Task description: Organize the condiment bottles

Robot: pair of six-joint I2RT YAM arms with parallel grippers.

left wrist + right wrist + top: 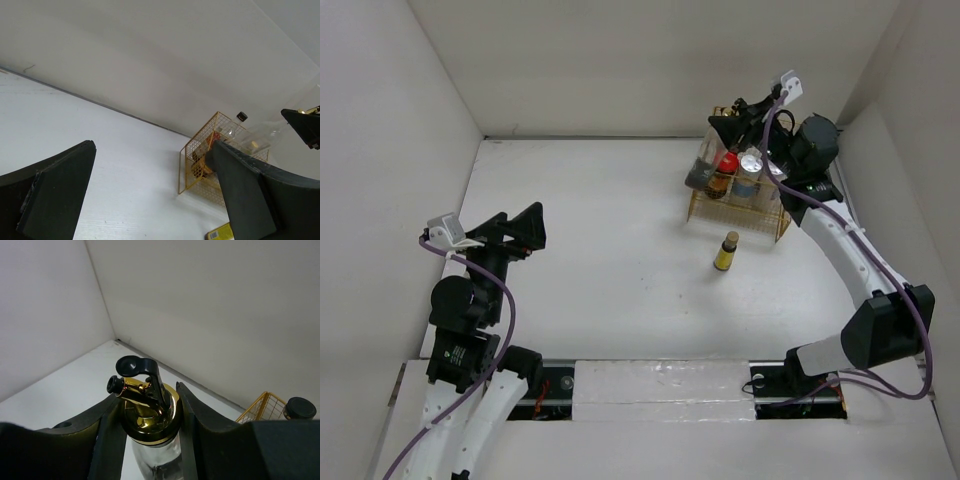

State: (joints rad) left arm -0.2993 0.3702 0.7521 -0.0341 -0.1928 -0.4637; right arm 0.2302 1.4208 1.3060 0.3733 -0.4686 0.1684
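My right gripper [725,132] is shut on the gold-topped clear bottle [701,168], gripping it just below the gold spout cap [147,410], at the left end of the gold wire rack [775,225]. I cannot tell whether the bottle's base rests in the rack. A red-capped bottle [728,163] and a silver-lidded can [751,160] stand in the rack. A small yellow bottle [726,251] stands on the table in front of the rack. My left gripper [520,228] is open and empty at the far left, well away from the bottles.
White walls enclose the table on three sides. The rack stands near the back right corner; it also shows in the left wrist view [197,155] and in the right wrist view [265,407], beside a black cap [300,408].
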